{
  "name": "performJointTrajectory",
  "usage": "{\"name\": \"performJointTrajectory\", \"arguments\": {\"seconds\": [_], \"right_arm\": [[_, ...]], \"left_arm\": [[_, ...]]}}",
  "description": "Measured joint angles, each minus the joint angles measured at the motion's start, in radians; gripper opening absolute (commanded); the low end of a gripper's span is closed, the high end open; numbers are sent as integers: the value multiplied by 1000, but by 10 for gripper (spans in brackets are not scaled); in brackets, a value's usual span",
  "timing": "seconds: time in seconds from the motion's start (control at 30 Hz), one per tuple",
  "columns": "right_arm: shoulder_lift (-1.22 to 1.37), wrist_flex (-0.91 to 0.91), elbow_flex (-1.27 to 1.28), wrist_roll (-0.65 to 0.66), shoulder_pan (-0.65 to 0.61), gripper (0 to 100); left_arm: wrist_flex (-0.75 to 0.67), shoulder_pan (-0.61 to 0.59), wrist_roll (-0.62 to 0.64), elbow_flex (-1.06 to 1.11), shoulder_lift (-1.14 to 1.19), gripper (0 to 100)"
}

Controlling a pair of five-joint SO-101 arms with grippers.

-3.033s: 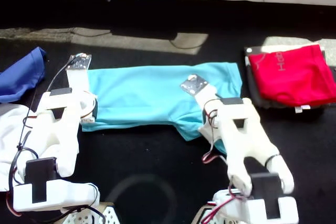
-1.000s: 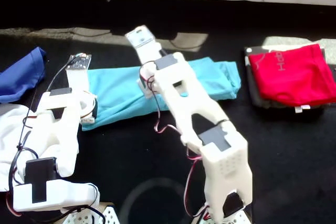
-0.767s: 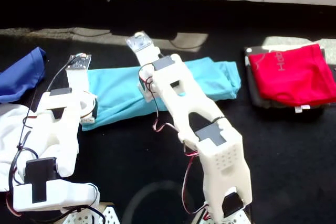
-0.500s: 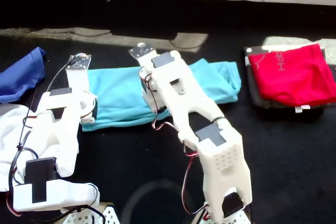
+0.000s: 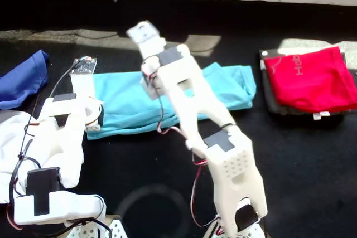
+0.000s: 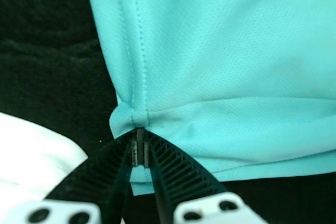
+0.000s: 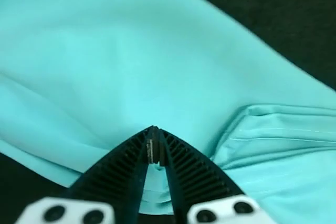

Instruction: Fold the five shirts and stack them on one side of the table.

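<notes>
A cyan shirt (image 5: 122, 101) lies folded into a long band across the middle of the black table (image 5: 312, 154). At the band's left end my left gripper (image 5: 85, 66) is shut on the shirt, and the cloth (image 6: 220, 51) puckers right at its tips (image 6: 139, 145). My right arm stretches over the band's middle. Its gripper (image 5: 142, 32) is raised near the far edge, shut (image 7: 153, 148), with smooth cyan cloth (image 7: 105, 51) spread below it. A red shirt (image 5: 309, 79) lies folded on a dark one (image 5: 273, 101) at the right.
A blue shirt (image 5: 22, 79) lies crumpled at the far left. A white shirt (image 5: 11, 137) sits beside the left arm's base, and its edge (image 6: 31, 145) lies close to the left gripper. Bare black table runs along the front right.
The right arm swung from the shirt's right end to its middle, and the right part now lies folded in. It dipped onto the cloth half a second ago and has since risen. The left arm stayed put.
</notes>
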Motion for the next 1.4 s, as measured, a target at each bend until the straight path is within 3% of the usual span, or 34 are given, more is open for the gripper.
{"name": "performJointTrajectory", "arguments": {"seconds": [0.37, 0.57, 0.73, 0.93, 1.1, 1.17, 1.4], "right_arm": [[32, 227, 14, 0, -41, 5], [32, 232, 14, 0, -41, 5], [-11, 239, -160, 0, -23, 5], [-132, 365, -377, 49, 80, 83], [-158, 427, -358, 104, 180, 25], [-216, 431, -348, 106, 222, 5], [-534, 431, -149, 106, 330, 9]], "left_arm": [[0, 0, 0, 0, 0, 9], [0, 0, 0, 0, 0, 9], [8, 0, 0, -26, 8, 10], [273, -2, 101, -232, 12, 26], [526, -2, 187, -453, 14, 213], [531, -3, 203, -483, 14, 258], [422, -28, 212, -555, 226, 244]]}}
